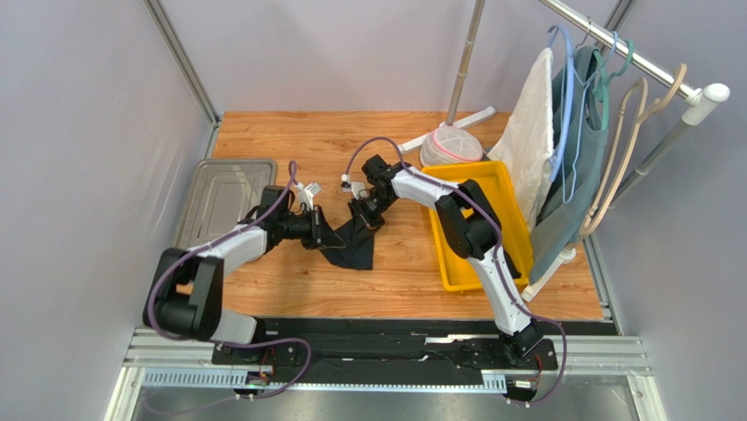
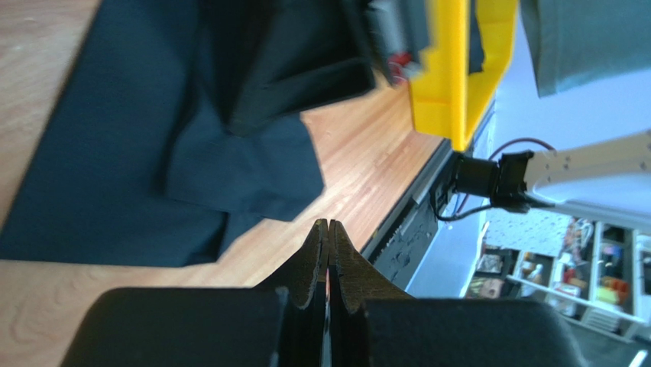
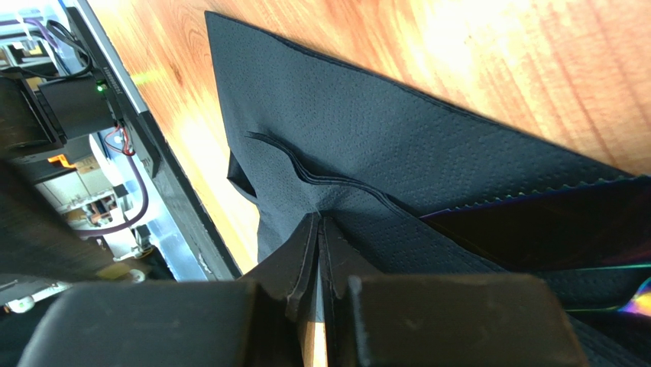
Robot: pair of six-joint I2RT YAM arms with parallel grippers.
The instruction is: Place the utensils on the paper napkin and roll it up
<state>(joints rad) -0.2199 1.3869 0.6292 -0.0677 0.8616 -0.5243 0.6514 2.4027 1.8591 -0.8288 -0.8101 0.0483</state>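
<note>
The black paper napkin point(image 1: 355, 246) lies crumpled and partly folded over itself in the middle of the wooden table. My right gripper point(image 1: 362, 213) sits at its far edge. In the right wrist view that gripper point(image 3: 319, 219) is shut on a puckered fold of the paper napkin point(image 3: 367, 138). The utensils are almost wholly hidden under the fold; only an iridescent glint of one utensil point(image 3: 637, 301) shows at the lower right. My left gripper point(image 1: 326, 235) is at the napkin's left side. Its jaws point(image 2: 328, 224) are shut with nothing between them, raised above the napkin point(image 2: 114, 153).
A yellow bin point(image 1: 517, 237) stands right of the napkin, under the right arm, and shows as a yellow bin point(image 2: 451, 84) in the left wrist view. A grey tray point(image 1: 219, 197) lies at the left. A white mesh cover point(image 1: 451, 145) and a garment rack point(image 1: 596, 132) stand at the back right.
</note>
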